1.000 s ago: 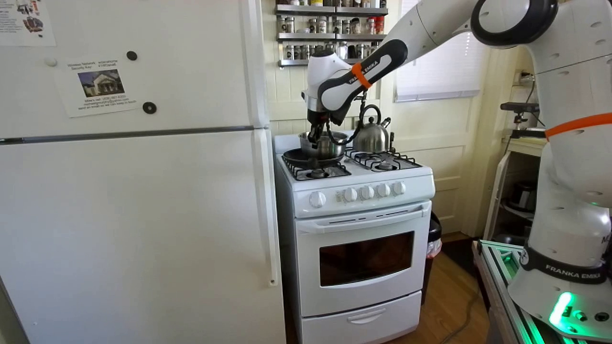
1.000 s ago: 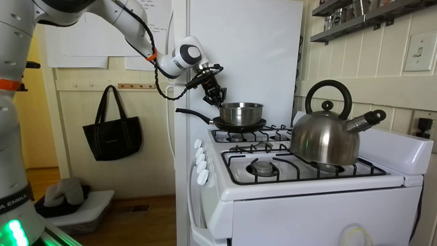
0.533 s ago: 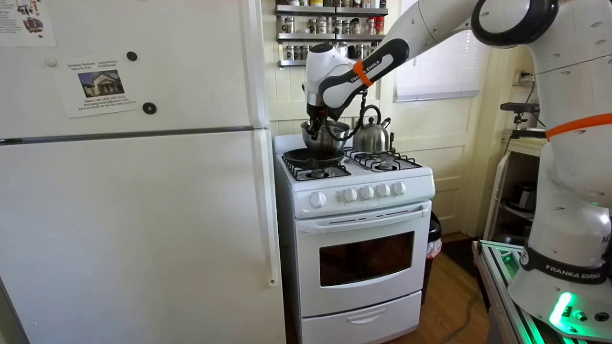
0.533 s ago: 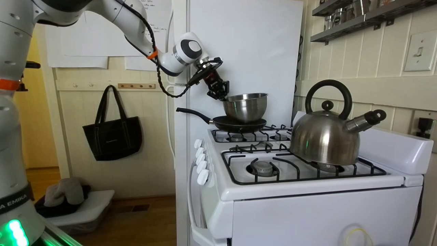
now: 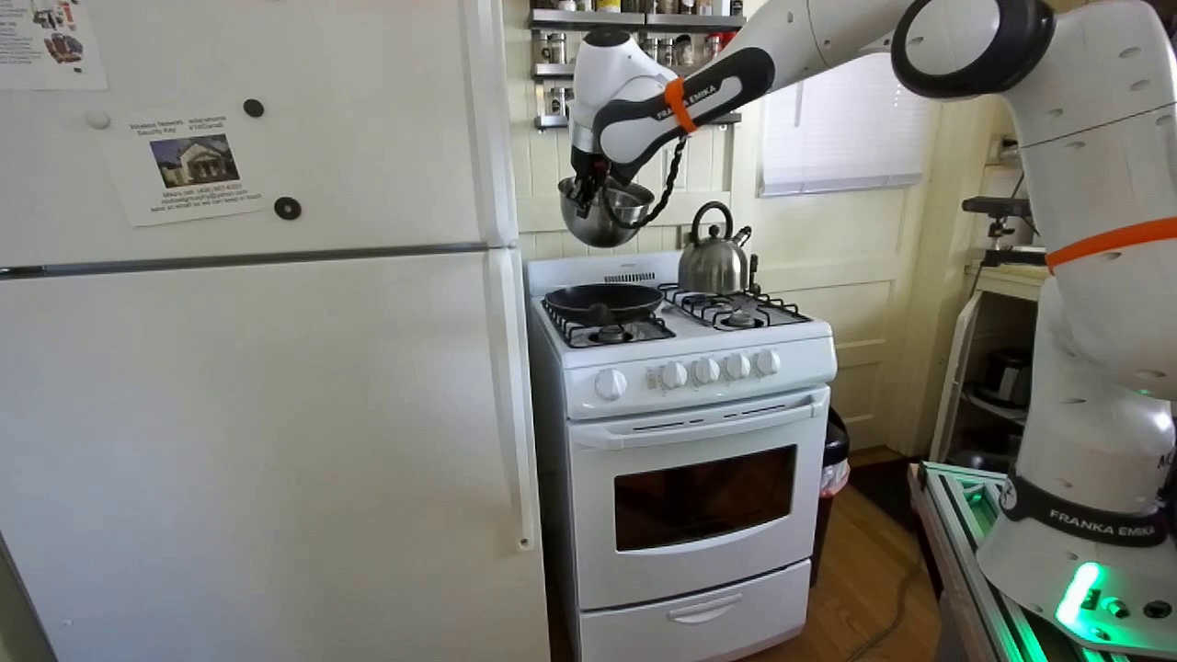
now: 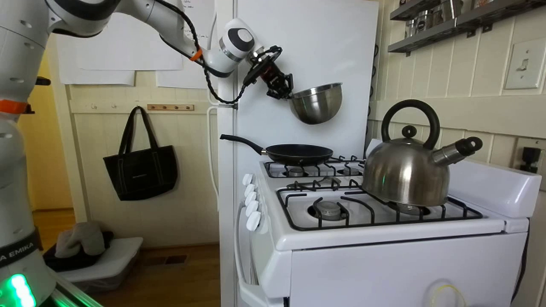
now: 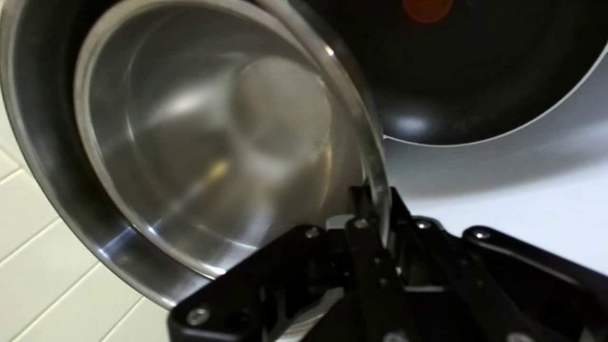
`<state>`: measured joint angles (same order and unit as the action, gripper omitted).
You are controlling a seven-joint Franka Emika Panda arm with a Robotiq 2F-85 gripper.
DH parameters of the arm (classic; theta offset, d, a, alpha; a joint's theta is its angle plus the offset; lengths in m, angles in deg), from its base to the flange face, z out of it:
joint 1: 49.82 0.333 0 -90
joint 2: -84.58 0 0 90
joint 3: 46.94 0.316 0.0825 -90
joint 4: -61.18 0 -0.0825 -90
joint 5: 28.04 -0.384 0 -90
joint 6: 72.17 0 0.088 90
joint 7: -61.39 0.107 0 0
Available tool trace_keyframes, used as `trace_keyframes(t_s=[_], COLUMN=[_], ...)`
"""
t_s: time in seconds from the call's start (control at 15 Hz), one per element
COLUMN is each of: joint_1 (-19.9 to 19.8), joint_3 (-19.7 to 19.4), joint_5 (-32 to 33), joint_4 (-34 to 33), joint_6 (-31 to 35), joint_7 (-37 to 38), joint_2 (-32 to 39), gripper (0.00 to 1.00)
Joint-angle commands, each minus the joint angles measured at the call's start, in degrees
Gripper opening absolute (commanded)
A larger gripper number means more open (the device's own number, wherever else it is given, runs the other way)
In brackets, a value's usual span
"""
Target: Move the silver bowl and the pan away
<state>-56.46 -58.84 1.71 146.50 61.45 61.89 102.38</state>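
The silver bowl (image 6: 318, 105) hangs in the air above the stove, tilted, in both exterior views (image 5: 602, 228). My gripper (image 6: 291, 94) is shut on its rim. In the wrist view the fingers (image 7: 378, 194) pinch the rim from both sides, and the bowl's shiny inside (image 7: 190, 156) faces the camera. A smaller round metal rim shows inside the bowl; I cannot tell if it is a separate piece. The dark pan (image 6: 298, 154) sits on a burner below, beside the fridge, also in an exterior view (image 5: 602, 300). Its black inside (image 7: 456, 76) shows in the wrist view.
A metal kettle (image 6: 405, 175) with an arched handle stands on the stove's back burner. The white fridge (image 5: 276, 414) stands right beside the stove (image 5: 699, 368). Spice shelves (image 5: 634, 18) hang on the wall above. The pan's black handle (image 6: 241, 140) sticks out past the stove front.
The bowl was resting in the pan; my gripper has lifted it up by the rim, and it now tilts well above the pan. The pan and kettle have not moved.
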Motion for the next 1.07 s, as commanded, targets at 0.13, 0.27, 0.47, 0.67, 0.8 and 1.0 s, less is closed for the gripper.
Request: trace_keyframes(t_s=[0.13,0.27,0.47,0.67,0.8,1.0], joint_1=[0.17,0.2,0.85,-0.2,-1.05,-1.84], joint_3=[-0.21,-0.28,0.26,0.19,-0.04,-1.49], joint_5=[-0.32,-0.37,-1.49,-3.31,-4.71,-5.34], joint_4=[-6.9,-8.38,-4.49,-7.81,-10.37,-13.21], joint_6=[-3.75,-3.84,-4.65,-8.17,-9.5,-11.41], joint_7=[-1.2,-1.24,-0.2,-1.54,-1.71,0.61], joint_2=[4.09,5.5,3.38,6.73,8.56,9.59], gripper=[0.11,0.11,0.03,0.03,0.03,0.03])
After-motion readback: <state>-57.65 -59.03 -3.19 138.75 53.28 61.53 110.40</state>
